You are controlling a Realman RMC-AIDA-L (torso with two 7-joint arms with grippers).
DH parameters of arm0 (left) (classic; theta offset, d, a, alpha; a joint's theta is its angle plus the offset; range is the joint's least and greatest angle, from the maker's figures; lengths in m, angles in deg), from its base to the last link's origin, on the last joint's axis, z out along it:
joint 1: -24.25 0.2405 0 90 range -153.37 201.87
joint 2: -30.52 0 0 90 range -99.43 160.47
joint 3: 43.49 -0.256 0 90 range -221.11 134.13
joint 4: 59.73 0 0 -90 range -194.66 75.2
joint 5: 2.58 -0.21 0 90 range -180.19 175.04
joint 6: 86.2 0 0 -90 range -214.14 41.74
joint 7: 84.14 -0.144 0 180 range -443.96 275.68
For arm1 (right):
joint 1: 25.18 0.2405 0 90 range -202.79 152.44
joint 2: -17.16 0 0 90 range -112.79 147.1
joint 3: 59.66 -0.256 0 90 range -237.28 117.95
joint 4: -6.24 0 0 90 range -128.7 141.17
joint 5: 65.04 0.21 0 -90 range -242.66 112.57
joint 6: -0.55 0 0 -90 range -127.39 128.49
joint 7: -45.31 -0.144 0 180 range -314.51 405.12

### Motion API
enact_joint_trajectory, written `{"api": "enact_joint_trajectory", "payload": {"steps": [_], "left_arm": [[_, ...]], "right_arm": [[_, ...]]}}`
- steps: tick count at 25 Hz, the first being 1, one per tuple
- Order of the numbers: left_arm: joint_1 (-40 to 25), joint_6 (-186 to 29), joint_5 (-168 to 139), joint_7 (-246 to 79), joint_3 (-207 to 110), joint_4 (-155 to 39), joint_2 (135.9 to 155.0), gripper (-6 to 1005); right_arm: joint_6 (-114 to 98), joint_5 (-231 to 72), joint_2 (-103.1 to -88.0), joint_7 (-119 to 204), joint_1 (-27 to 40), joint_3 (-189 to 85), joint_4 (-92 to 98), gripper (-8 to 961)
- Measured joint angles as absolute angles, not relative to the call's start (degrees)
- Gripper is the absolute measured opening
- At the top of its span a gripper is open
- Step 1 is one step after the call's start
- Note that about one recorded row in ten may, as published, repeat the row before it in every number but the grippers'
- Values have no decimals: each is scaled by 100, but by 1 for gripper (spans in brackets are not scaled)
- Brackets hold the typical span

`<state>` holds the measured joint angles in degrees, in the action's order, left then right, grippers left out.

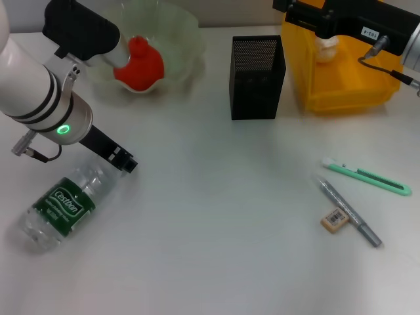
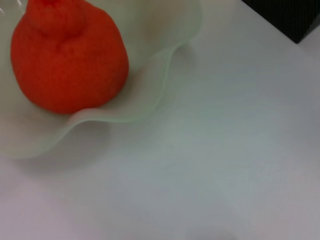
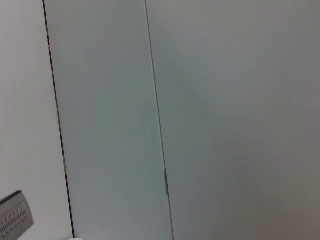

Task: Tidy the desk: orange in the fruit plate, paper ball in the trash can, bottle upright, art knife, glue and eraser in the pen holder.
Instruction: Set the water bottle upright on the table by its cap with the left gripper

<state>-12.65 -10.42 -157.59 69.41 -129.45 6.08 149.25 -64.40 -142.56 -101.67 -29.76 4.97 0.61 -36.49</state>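
Looking at the orange (image 1: 139, 63): it sits in the frosted fruit plate (image 1: 187, 33) at the far left of the tabletop (image 1: 216, 216), so that step reads as done. The paper ball (image 1: 326, 47) looks to be inside the yellow trash can (image 1: 348, 88) at far right, so probably done too. The left pincer (image 1: 125, 54) is down at the bottle; can't tell whether its tips are spread or closed, and the left wrist view shows only orange, plate rim and bare tabletop. The left arm comes in from the far-left edge, forearm angled over the bottle (image 1: 62, 203). The bottle lies on its side, near left, green label up. My guess for the next move: take the bottle with the left arm and stand it up; that needs a grip on a smooth round body that could roll. The right arm is parked high above the trash can, pincer's black body in view. The knife (image 1: 367, 176), glue (image 1: 350, 212) and eraser (image 1: 334, 220) lie near right, glue touching eraser, well apart from the black mesh pen holder (image 1: 257, 77).
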Motion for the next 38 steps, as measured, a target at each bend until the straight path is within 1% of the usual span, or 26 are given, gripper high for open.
{"api": "enact_joint_trajectory", "payload": {"steps": [2, 5, 6, 9, 12, 13, 22, 26, 28, 33, 35, 38], "left_arm": [[-1227, -1028, -15760, 6914, -12927, 709, 14919, 431], [-886, -1065, -15484, 6670, -12653, 1379, 14918, 431], [-886, -1065, -15484, 6670, -12653, 1379, 14918, 431], [-567, -1173, -14807, 6240, -12236, 1725, 14911, 432], [-249, -1276, -14024, 5600, -11728, 1803, 14903, 432], [-249, -1276, -14024, 5600, -11728, 1803, 14903, 432], [440, -1646, -12492, 4084, -11372, 1943, 14910, 431], [638, -1839, -12047, 3581, -11364, 1903, 14905, 444], [857, -2059, -11522, 2990, -11358, 1816, 14911, 451], [937, -2121, -11146, 2634, -11329, 1665, 14909, 468], [981, -2043, -10410, 1912, -11044, 1137, 14894, 475], [989, -1945, -10143, 1611, -10900, 884, 14895, 485]], "right_arm": [[-6440, -14255, -10167, -2976, 497, 54, -3649, 700], [-6441, -14255, -10171, -2980, 496, 52, -3645, 700], [-6441, -14255, -10171, -2980, 496, 52, -3645, 701], [-6441, -14250, -10176, -2987, 496, 53, -3645, 701], [-6443, -14198, -10182, -2987, 498, 54, -3647, 701], [-6443, -14198, -10182, -2987, 498, 54, -3647, 701], [-6452, -14194, -10185, -3015, 570, 54, -3628, 701], [-6466, -14194, -10184, -3021, 576, 54, -3624, 701], [-6480, -14194, -10188, -3025, 576, 54, -3622, 701], [-6485, -14189, -10193, -3027, 588, 54, -3626, 700], [-6485, -14188, -10193, -3028, 603, 54, -3628, 700], [-6485, -14186, -10194, -3028, 627, 57, -3629, 700]]}}
